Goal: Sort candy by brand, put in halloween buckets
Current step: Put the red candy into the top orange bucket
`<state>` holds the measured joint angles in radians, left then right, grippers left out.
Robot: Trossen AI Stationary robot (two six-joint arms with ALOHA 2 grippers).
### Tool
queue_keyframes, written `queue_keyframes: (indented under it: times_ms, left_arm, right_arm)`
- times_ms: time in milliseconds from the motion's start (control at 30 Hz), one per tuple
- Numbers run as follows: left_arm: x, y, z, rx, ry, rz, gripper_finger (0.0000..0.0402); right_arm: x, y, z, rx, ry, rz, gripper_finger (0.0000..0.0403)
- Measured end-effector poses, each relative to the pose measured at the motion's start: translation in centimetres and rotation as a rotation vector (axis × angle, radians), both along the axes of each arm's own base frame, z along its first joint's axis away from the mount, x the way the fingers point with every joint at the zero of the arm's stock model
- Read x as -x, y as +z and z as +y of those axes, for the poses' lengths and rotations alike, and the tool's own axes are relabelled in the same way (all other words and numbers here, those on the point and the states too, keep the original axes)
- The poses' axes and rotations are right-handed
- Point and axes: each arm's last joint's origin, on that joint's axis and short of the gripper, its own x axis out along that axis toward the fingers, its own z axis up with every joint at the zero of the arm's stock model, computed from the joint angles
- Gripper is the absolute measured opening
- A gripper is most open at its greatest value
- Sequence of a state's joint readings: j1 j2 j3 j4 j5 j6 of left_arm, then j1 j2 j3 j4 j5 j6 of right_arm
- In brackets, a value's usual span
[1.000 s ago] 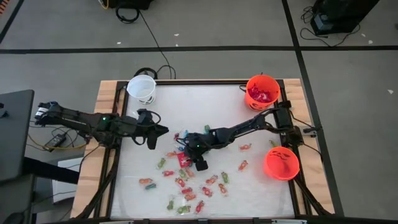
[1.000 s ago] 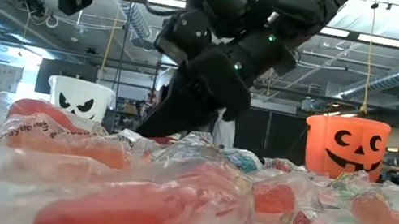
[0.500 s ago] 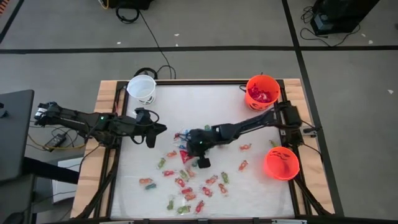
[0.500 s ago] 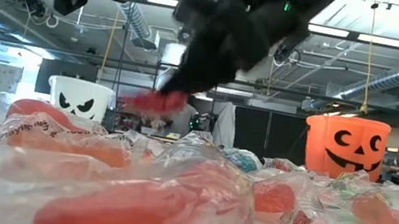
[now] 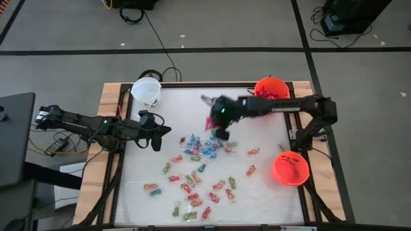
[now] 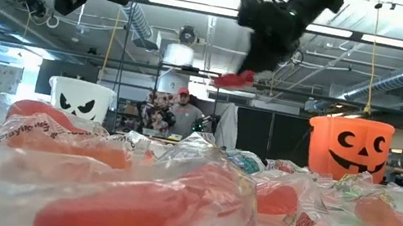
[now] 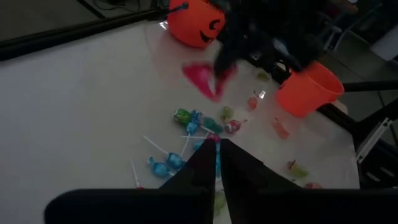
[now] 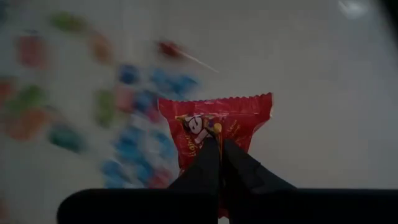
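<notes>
A: What's changing w/ the right gripper?

B: It's lifting off the pile, jaws pinching a red packet, now carrying it high over the desk toward the far orange bucket w/ red candy inside. Prob. heading for the drop.

A: Left gripper?

B: Hovering near the white bucket, jaws pressed together, empty.

A: Anything unclear?

B: Packet brand's unreadable; loose candy is blurring in the wrist view.
</notes>
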<state>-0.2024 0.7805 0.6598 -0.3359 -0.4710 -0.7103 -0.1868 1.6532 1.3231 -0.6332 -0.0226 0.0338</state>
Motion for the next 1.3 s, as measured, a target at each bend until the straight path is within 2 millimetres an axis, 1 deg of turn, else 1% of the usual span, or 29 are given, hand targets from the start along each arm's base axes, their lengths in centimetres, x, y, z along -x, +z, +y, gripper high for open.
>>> queue_keyframes:
  times_ms: [200,333,533,633,667,733,900,1000,1067,1167,1233,1300]
  left_arm:
    - [0.1,0.1,0.0,-0.002,0.006,-0.005,0.0017]
    - [0.1,0.1,0.0,0.001,0.006,-0.006,0.0016]
    - [0.2,0.4,0.0,0.018,0.011,-0.038,0.0016]
    - [0.2,0.5,0.1,0.017,0.009,-0.051,0.0016]
    - [0.3,0.6,0.1,0.016,0.008,-0.058,0.0016]
    - [0.4,0.7,0.1,0.009,0.01,-0.064,0.0016]
    - [0.5,1.5,0.2,-0.037,0.001,-0.12,0.0016]
    - [0.3,1.5,0.1,-0.097,-0.023,-0.108,0.0016]
    - [0.2,1.4,0.1,-0.141,-0.053,-0.084,0.0016]
    - [0.1,1.4,0.0,-0.165,-0.066,-0.08,0.0013]
    - [0.0,1.6,0.0,-0.189,-0.074,-0.095,0.0007]
    - [0.0,1.8,0.0,-0.231,-0.088,-0.097,0.0005]
  right_arm:
    - [5.2,1.7,-4.5,0.036,-0.213,0.184,0.0009]
    - [9.0,3.1,-6.7,0.048,-0.347,0.268,0.0009]
    - [14.2,6.2,-8.6,0.052,-0.53,0.217,0.0009]
    - [16.2,6.9,-9.2,0.048,-0.607,0.207,0.0009]
    - [16.8,6.9,-9.5,0.046,-0.635,0.211,0.0009]
    - [17.6,6.3,-9.9,0.032,-0.681,0.24,0.0009]
    - [19.2,3.3,-10.8,-0.047,-0.802,0.306,0.001]
    - [19.8,1.4,-11.2,-0.086,-0.853,0.321,0.0025]
    - [20.0,0.7,-11.4,-0.133,-0.854,0.307,0.0049]
    - [20.4,0.3,-11.6,-0.185,-0.886,0.287,0.01]
    - [20.8,0.5,-11.6,-0.187,-0.896,0.29,0.0135]
    - [21.1,1.2,-11.5,-0.156,-0.908,0.273,0.0164]
